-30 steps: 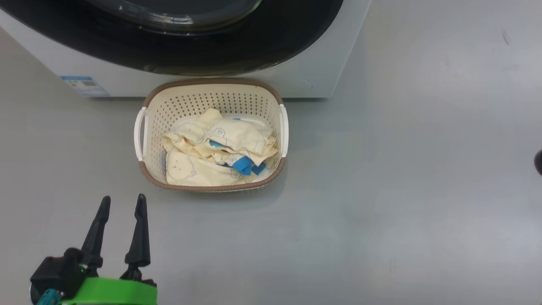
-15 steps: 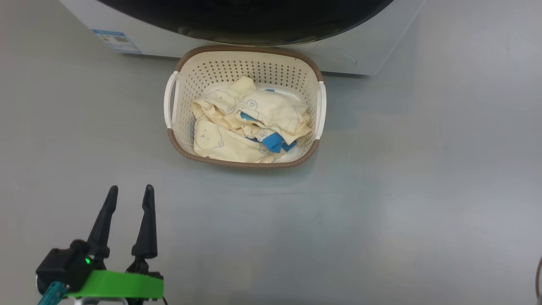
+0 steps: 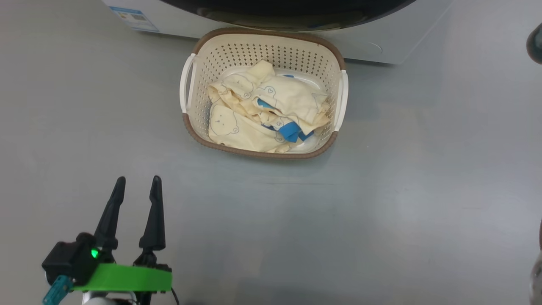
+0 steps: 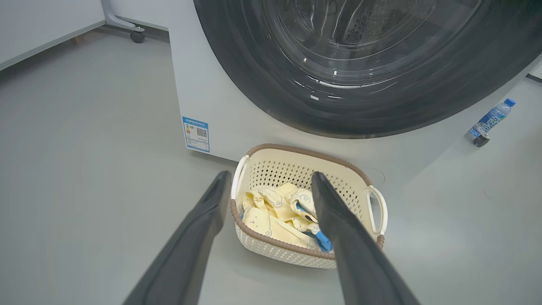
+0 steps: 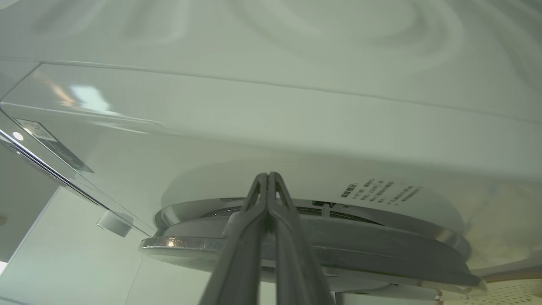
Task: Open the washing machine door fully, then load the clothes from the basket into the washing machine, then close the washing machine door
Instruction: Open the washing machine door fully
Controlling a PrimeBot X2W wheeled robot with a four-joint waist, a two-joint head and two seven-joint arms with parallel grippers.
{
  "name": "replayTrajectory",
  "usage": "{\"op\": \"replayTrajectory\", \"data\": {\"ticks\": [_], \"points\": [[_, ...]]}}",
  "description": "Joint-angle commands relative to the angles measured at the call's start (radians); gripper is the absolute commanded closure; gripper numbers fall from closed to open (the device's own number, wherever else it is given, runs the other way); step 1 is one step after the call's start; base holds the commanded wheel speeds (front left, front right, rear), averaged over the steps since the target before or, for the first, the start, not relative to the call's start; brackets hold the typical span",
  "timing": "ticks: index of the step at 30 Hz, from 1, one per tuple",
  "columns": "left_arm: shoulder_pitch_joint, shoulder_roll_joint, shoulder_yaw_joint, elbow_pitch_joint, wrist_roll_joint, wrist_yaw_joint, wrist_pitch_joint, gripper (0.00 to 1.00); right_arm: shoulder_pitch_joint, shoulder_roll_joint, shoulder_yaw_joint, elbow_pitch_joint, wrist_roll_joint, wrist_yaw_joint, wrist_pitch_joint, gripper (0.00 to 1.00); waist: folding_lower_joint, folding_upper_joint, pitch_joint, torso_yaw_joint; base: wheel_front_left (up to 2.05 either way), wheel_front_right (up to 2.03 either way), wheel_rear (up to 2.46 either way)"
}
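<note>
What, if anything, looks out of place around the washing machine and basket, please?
A plastic bottle with a blue cap sits on the floor beside the washing machine, stray among laundry things. The clothes sit crumpled inside the basket, nothing spilled.

Left pincer (image 3: 138, 179) has tapered black fingers (image 3: 153, 220), green collar (image 3: 123, 277)

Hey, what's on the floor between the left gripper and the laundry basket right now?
Nothing. In the head view, the stretch from the open left gripper to the basket is bare grey floor.
</note>
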Motion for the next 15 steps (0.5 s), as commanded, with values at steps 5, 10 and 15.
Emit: {"op": "replayTrajectory", "data": {"ticks": [5, 10, 15], "points": [[-0.010, 0.001, 0.030, -0.026, 0.002, 0.000, -0.011, 0.00, -0.050, -0.009, 0.042, -0.018, -0.019, 0.004, 0.012, 1.00, -0.0001, 0.0000, 0.013, 0.025, 0.00, 0.00, 0.00], [-0.017, -0.011, 0.022, -0.023, 0.003, 0.000, -0.011, 0.00, -0.075, -0.015, 0.081, -0.009, -0.027, 0.004, 0.015, 1.00, -0.0001, 0.0000, 0.029, 0.041, 0.00, 0.00, 0.00], [-0.021, -0.020, 0.020, -0.019, -0.001, 0.000, -0.011, 0.00, -0.097, -0.026, 0.106, 0.000, -0.028, 0.004, 0.010, 1.00, -0.0001, 0.0000, 0.038, 0.060, 0.00, 0.00, 0.00]]}}
